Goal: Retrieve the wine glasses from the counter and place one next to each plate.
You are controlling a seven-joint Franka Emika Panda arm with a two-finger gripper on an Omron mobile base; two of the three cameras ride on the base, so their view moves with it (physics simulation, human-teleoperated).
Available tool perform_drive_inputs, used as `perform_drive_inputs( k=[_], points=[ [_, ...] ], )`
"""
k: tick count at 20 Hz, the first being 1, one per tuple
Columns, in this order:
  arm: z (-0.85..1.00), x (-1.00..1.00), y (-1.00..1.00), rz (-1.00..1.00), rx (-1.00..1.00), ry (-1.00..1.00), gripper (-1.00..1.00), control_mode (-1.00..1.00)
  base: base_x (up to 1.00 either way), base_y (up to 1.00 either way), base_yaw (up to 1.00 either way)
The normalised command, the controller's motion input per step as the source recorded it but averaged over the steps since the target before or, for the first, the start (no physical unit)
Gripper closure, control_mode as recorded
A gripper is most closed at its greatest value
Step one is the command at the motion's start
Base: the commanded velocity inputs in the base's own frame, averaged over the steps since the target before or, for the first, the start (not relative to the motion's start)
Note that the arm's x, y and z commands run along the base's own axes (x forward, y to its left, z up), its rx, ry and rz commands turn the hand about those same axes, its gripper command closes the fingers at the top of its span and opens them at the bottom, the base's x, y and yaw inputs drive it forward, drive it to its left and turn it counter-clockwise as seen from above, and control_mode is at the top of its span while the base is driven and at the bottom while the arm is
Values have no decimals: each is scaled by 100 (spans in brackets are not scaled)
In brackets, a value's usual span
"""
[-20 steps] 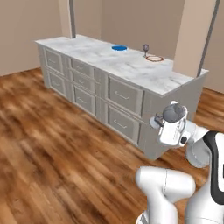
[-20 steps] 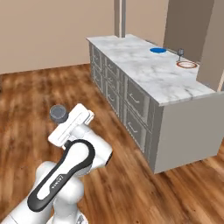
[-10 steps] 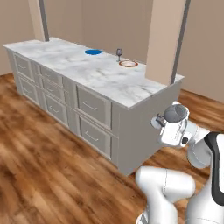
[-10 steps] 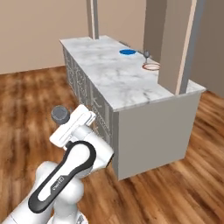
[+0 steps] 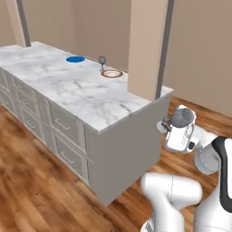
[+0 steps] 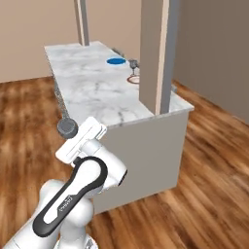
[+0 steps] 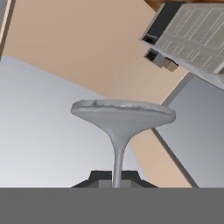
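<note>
The fingers (image 7: 114, 178) are pinched almost fully together on the thin stem of a wine glass (image 7: 122, 120). In the hand view the stem rises from between them at 6 o'clock and the round foot spreads out above it. In the left base view that same held glass (image 5: 180, 118) shows as a grey rounded shape at the end of the arm, off the near corner of the marble surface (image 5: 86, 97), at about 4 o'clock from it.

On that surface, the blue plate (image 5: 75, 59) lies at roughly 11 o'clock, and the white plate with a red-brown rim (image 5: 112, 73) lies nearer the beige pillar (image 5: 147, 50). A second wine glass (image 5: 102, 61) stands upright just beside the rimmed plate, between the two plates; whether it touches the rim I cannot tell. From the right base view the same trio shows: blue plate (image 6: 115, 61), standing glass (image 6: 133, 63) and rimmed plate (image 6: 135, 79), the last partly hidden behind the pillar.

My reading is that one glass is already set by the rimmed plate and this is the carry of the other. The blue plate has no glass of its own, so the next move calls for bringing the held glass up and over the surface toward 11 o'clock, keeping clear of the pillar and the standing glass, then setting it foot down beside the blue plate before letting go.
</note>
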Motion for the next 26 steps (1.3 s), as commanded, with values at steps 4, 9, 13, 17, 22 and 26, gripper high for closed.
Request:
perform_drive_inputs(
  k=[4, 9, 13, 17, 22, 26],
  points=[
    [0, 0, 0, 0, 0, 0, 100, 100, 96, -100, 0],
    [0, 0, 0, 0, 0, 0, 100, 100, 100, -100, 0],
    [0, 0, 0, 0, 0, 0, 100, 100, 100, -100, 0],
    [0, 0, 0, 0, 0, 0, 100, 100, 100, -100, 0],
    [0, 0, 0, 0, 0, 0, 100, 100, 100, -100, 4],
    [0, 0, 0, 0, 0, 0, 100, 100, 100, -100, 8]
  ],
)
